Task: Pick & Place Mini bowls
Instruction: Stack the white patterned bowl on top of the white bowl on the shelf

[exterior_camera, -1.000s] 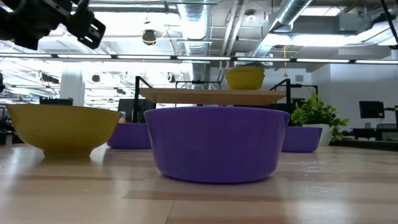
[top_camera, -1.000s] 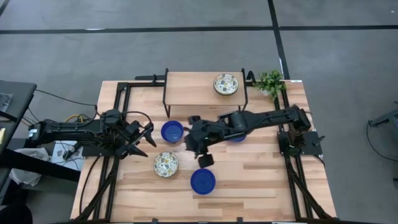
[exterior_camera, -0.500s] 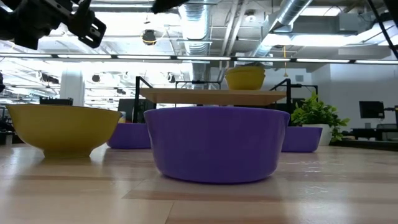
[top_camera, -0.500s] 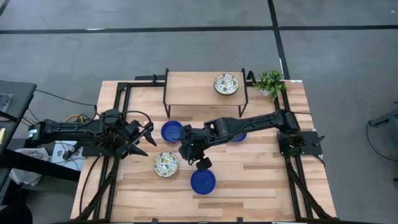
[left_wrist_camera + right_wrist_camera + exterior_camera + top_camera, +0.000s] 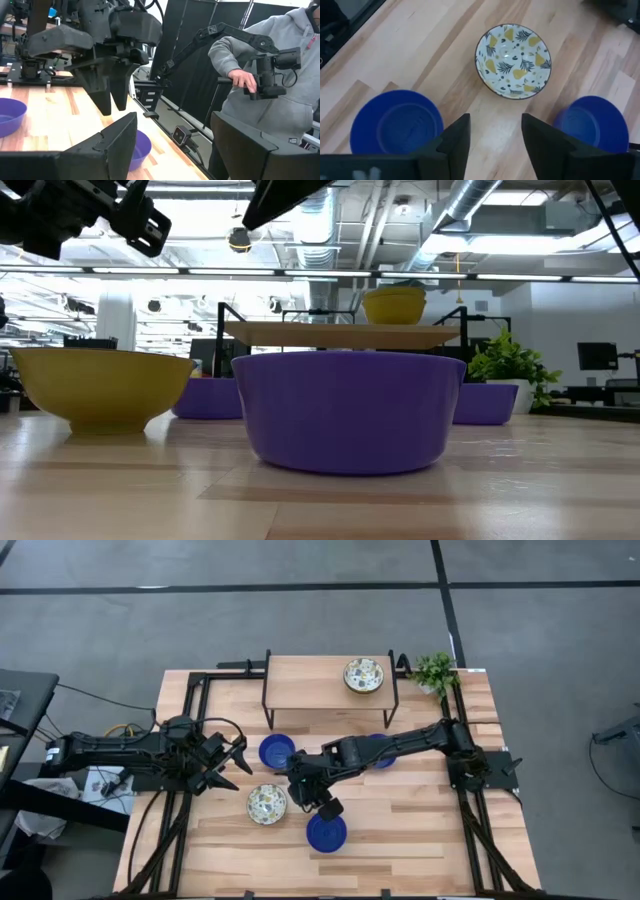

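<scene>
Six mini bowls (image 5: 267, 803), mouths upward

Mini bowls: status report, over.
Right end effector open, empty, above the table between patterned bowl and blue bowls. Left end effector open, idle at left edge. Nothing obstructing.

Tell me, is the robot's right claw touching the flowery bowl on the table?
Apart. In the right wrist view the open right gripper shows bare wood between its fingers and the flowery bowl.

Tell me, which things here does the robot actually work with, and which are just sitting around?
Part of the job:
three blue bowls
patterned bowl on the table
two patterned bowls on the shelf
right gripper, open, above the bowls

Just there:
wooden shelf
potted plant
left gripper, waiting
person behind
</scene>
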